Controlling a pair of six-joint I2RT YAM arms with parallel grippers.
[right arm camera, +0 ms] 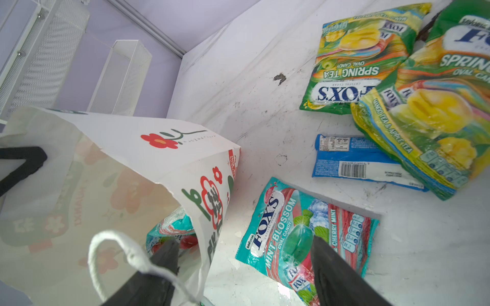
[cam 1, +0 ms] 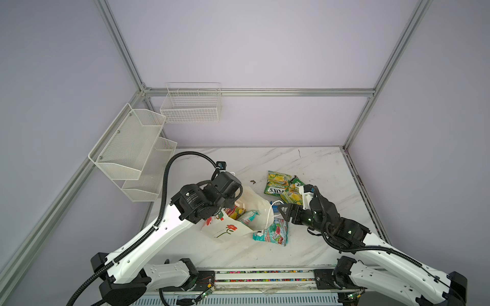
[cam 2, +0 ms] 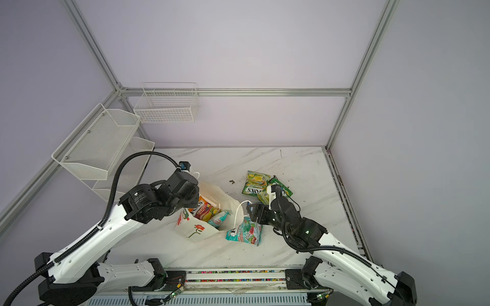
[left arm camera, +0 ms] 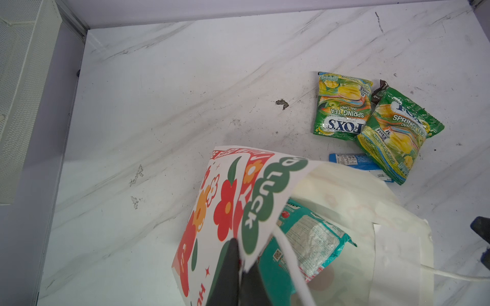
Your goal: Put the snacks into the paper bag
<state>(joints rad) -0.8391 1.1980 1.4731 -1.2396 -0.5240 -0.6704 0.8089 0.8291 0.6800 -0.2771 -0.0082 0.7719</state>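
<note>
In a top view the left arm [cam 1: 159, 233] bends over the tilted paper bag [cam 1: 225, 230] on the desk [cam 1: 305, 164], the right arm [cam 1: 344, 230] stretched low; the left wrist view shows left fingers [left arm camera: 228, 267] clenched on its rim; the right wrist view shows right fingers [right arm camera: 331, 273] spread, empty, one over a teal packet [right arm camera: 286, 227] beside the bag.

White marble-look worktop [cam 1: 305, 164], grey veins, some dark smudges. Small dark scrap [cam 1: 252, 181] lies on it, toward back. Wire basket [cam 1: 191, 106] hangs on lilac back wall [cam 1: 252, 47]. Two-tier mesh rack [cam 1: 132, 148] fixed on left side wall. Aluminium frame bars [cam 1: 291, 92] along wall corners. Strip with coloured dots [cam 1: 265, 272] at front edge.
</note>
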